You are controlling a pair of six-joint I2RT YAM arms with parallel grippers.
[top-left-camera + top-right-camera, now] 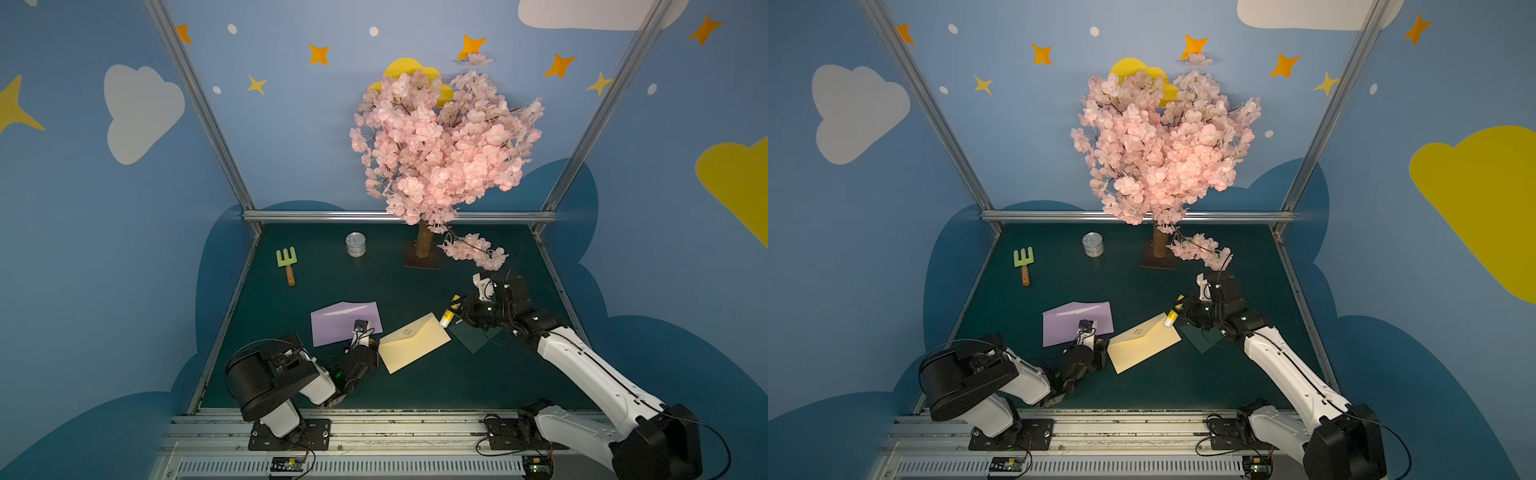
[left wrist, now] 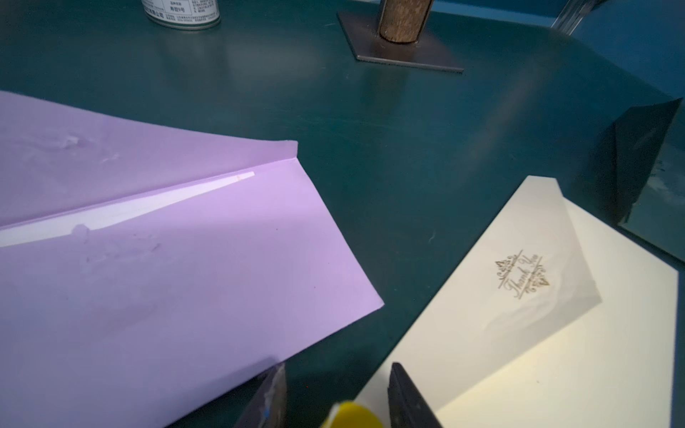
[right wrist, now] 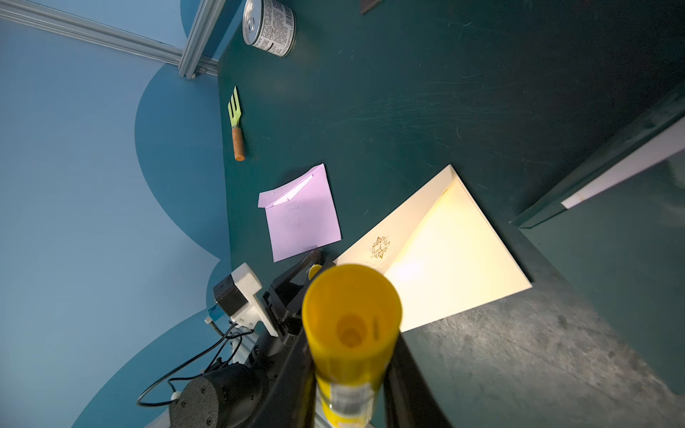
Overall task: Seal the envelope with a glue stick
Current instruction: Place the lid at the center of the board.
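Observation:
My right gripper (image 1: 457, 311) (image 3: 350, 355) is shut on the yellow glue stick (image 1: 447, 316) (image 1: 1170, 318) (image 3: 350, 333). The stick is uncapped, and its open end points down at the far right corner of the cream envelope (image 1: 413, 347) (image 1: 1144, 343) (image 3: 444, 252). That envelope lies flat with its "Thank You" flap (image 2: 519, 278) folded down. My left gripper (image 1: 376, 344) (image 1: 1103, 345) (image 2: 338, 367) sits at the envelope's left edge. Its jaws stand apart around the round yellow cap (image 2: 352, 415) (image 3: 315, 270), with a gap on one side.
A purple envelope (image 1: 336, 322) (image 2: 148, 259) with an open flap lies left of the cream one. A dark green envelope (image 1: 473, 338) lies under the right gripper. At the back stand a tin can (image 1: 355, 244), a green garden fork (image 1: 286, 264) and a blossom tree (image 1: 424, 245) with a low branch (image 1: 473, 249).

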